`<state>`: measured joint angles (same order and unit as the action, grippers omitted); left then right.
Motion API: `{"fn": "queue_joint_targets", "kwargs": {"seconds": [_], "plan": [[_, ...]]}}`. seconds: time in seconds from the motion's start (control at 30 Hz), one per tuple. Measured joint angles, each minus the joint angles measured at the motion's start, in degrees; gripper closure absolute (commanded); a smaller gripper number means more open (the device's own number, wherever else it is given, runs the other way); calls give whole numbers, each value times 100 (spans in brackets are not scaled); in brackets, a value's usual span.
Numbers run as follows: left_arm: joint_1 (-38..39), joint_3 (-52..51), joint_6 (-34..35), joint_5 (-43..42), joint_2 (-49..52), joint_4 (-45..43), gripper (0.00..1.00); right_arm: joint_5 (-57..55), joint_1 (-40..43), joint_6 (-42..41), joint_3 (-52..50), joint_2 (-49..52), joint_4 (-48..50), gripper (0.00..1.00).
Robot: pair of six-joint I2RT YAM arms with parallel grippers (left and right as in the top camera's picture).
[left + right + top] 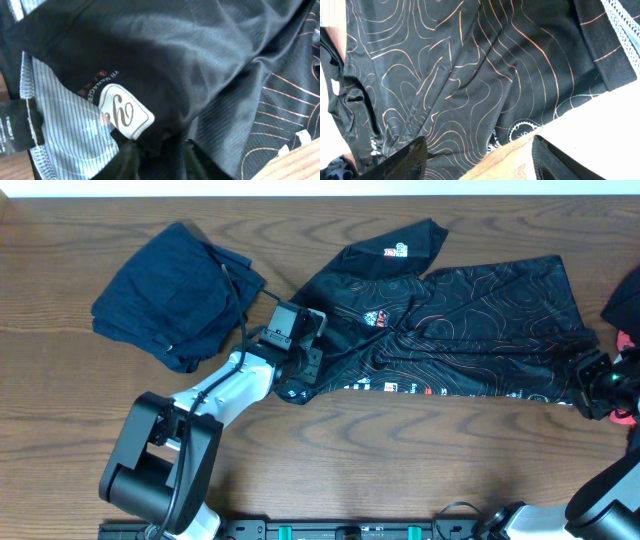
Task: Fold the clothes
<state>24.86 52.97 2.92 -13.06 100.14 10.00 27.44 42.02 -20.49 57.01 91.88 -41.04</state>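
Navy pile (170, 295) left of the jersey (480, 320) obstructs; front table (400, 460) lies open.

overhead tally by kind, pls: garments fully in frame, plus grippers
Black patterned jersey: 1
Plain navy garment bundle: 1
Grippers: 2 (left gripper, right gripper)
Total: 4

Jersey (470, 330) spread on table (400, 470); left tool (306, 358) at its left end.
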Motion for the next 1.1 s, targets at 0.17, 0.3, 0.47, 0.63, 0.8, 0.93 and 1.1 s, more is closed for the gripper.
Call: {"fn": "queue_joint_targets", "kwargs": {"seconds": [0.17,0.3,0.47,0.63,0.8,0.93,1.1], "plan": [[-4,15,-31,-2,-2,37,94,0,0,0,0,0,-7,36],[-85,275,-42,-2,-94,461,94,2,0,0,0,0,-28,36],[-271,881,-177,0,-455,713,94,0,0,0,0,0,-22,35],[-306,1078,-413,0,-619,671,94,0,0,2,0,0,2,35],[-302,1060,-595,28,-557,297,94,0,0,2,0,0,55,35],[-302,1060,-704,109,-557,-76,94,0,0,2,0,0,81,35],[-302,1060,-898,149,-557,-348,94,0,0,2,0,0,90,35]]}}
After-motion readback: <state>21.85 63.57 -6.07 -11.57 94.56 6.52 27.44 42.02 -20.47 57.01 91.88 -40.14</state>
